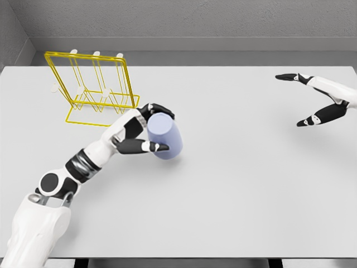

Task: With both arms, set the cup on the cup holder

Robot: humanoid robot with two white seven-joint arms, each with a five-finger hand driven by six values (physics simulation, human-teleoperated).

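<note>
From the head camera I see my left hand (146, 129) wrapped around the lavender cup (165, 137), near the middle of the white table (240, 184) and a little left of center. The thumb (146, 147) crosses the near side of the cup and the other fingers (160, 109) curl over its far side, so the grasp is closed on it. The cup is tilted, its closed end facing up and toward me; I cannot tell whether its lower edge touches the tabletop or sits just above it.

The yellow wire cup holder (92, 86) stands at the far left of the table, behind my left forearm and apart from the cup. It has a rectangular base frame, an upright wire frame, and 3 white-tipped pegs along the top, with more pegs lower down.

My right hand (315, 100) shows at the far right edge, well apart from the cup and the holder. Its fingers are spread and it grips nothing; it hangs above the table surface.

A grey wall (184, 22) runs behind the table.
</note>
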